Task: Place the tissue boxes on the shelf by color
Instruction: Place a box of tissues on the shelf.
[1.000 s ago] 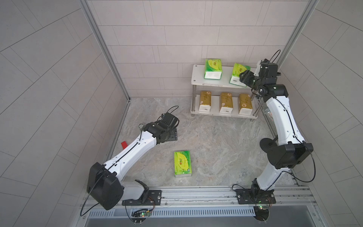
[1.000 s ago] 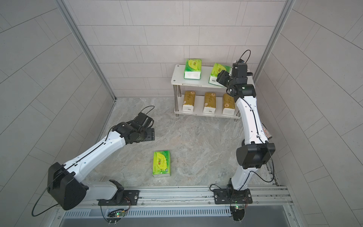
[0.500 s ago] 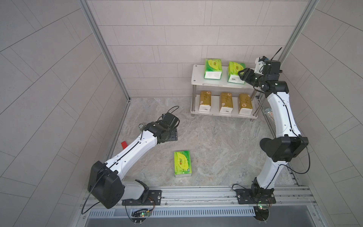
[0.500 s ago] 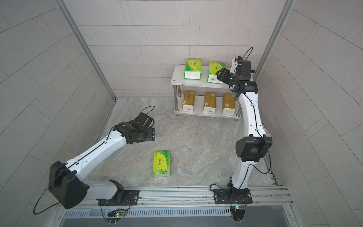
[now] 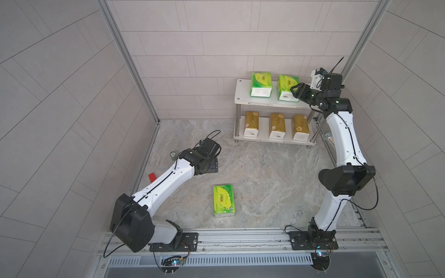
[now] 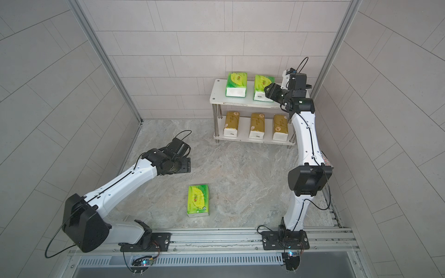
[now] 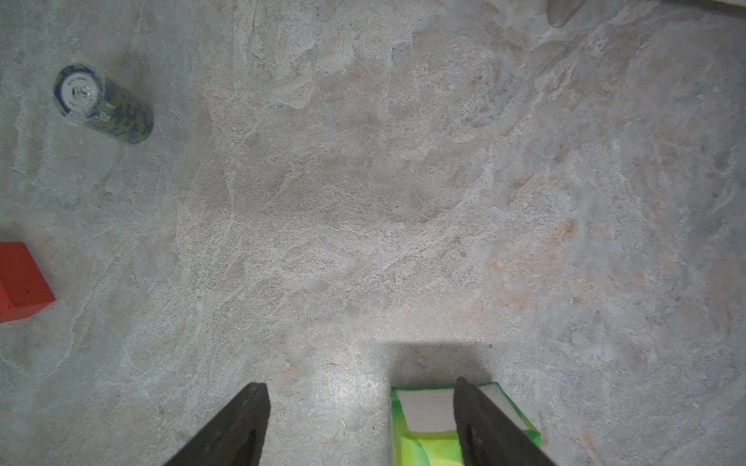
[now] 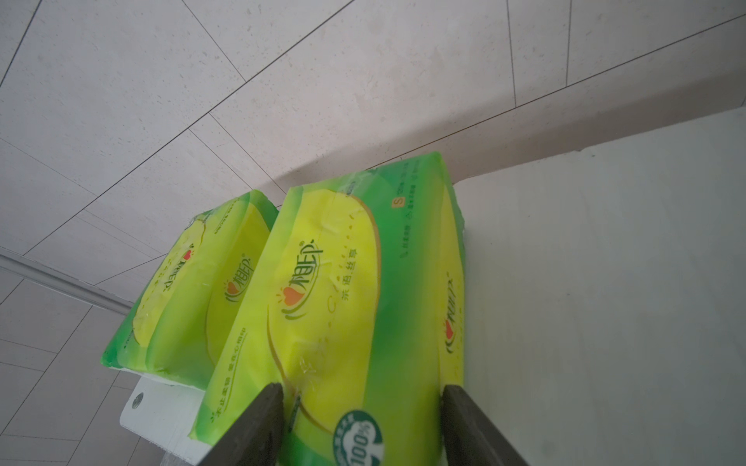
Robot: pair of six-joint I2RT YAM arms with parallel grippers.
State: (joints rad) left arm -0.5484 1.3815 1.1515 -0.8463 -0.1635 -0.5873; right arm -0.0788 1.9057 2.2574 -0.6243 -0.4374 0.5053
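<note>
Your right gripper [image 8: 363, 389] is closed across the near end of the second green pack [image 8: 335, 282], with one finger on each long side. The pack looks set down on the top board [image 5: 240, 93] of the shelf, just beside the first green pack [image 5: 261, 83]. The three gold packs [image 5: 277, 125] fill the lower board, so the colours are sorted correctly so far.

To finish this placement cleanly, check that the pack's underside is flat on the board before you let go. The wrap is soft and dents at the finger, so spread the fingers only far enough to clear it. Then draw straight back along the pack's length; a sideways exit could drag it or nudge its neighbour. Leave the bare right part of the board free for the last pack.

Your right arm stands tall from the rail, elbow high, forearm rising past the shelf's right end. The wrist is bent so that the gripper reaches in over the board from that side.

Your left arm lies low and stretched across the marbled floor, with the left gripper [image 7: 359, 385] pointing down, fingers wide and empty. The third green pack [image 5: 224, 199] lies on the floor nearby. In the wrist view one finger overlaps its white end.
</note>
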